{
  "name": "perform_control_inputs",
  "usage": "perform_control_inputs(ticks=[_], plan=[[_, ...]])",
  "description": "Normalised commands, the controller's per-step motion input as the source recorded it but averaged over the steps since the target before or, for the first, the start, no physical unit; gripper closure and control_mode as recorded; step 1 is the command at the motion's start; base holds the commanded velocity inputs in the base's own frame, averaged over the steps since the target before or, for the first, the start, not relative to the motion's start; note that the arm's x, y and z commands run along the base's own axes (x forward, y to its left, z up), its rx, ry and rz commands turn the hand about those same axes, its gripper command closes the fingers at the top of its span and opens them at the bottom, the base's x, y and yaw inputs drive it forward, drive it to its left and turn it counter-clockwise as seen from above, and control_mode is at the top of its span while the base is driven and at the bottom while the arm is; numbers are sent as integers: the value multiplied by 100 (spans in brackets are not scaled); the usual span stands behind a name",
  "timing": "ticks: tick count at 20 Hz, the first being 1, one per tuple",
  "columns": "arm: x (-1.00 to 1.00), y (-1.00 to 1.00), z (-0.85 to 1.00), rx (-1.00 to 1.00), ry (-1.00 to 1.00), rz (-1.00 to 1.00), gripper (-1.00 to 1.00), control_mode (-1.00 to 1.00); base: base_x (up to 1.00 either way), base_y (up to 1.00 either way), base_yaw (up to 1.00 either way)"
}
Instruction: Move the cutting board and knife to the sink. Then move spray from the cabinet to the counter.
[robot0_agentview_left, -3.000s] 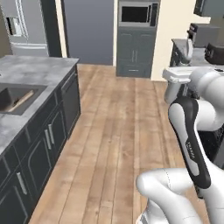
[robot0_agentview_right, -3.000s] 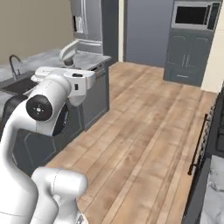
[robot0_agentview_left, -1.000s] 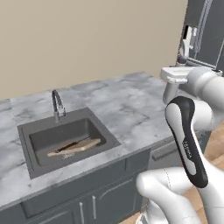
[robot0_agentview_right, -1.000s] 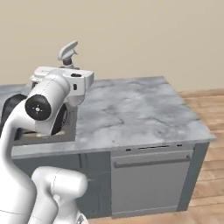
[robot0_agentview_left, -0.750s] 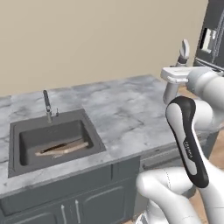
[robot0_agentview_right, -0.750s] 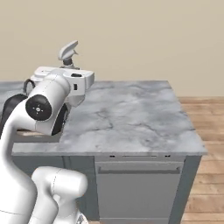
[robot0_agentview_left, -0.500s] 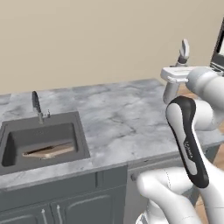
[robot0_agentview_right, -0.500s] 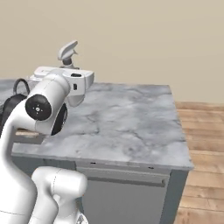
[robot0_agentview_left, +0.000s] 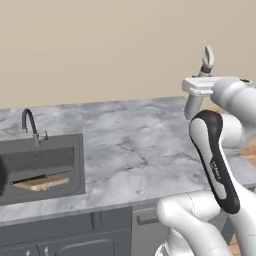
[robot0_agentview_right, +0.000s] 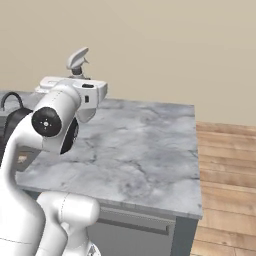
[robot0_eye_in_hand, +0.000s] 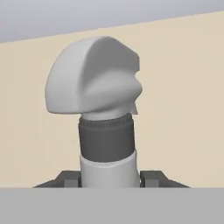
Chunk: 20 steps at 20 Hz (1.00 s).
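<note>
Spray (robot0_eye_in_hand: 98, 109) upright, long axis vertical, nozzle head topmost; tool (robot0_eye_in_hand: 109, 177) clamped on its body.

No text, label, brand, number or sign can be read anywhere.

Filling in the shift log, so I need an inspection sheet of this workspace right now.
Surface: marbled counter, bare beside the sink.
Job's things: cutting board lies in the sink; spray upright in the gripper, above the counter; knife not made out.
Clutter: nothing seen.
Gripper: gripper shut on the spray.
Cables: nothing seen.
Surroundings: beige wall, wood floor, faucet.
</note>
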Motion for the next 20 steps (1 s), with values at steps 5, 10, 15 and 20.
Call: perform_control_inputs(ticks=[5, 10, 15, 20], plan=[[18, -14, -45, 0, 15, 29, 100, -100, 0, 0, 0], [12, 0, -41, 0, 13, 34, 100, -100, 0, 0, 0], [57, 9, -53, -3, 17, 29, 100, -100, 0, 0, 0], [75, 26, -52, -13, 13, 29, 100, -100, 0, 0, 0]])
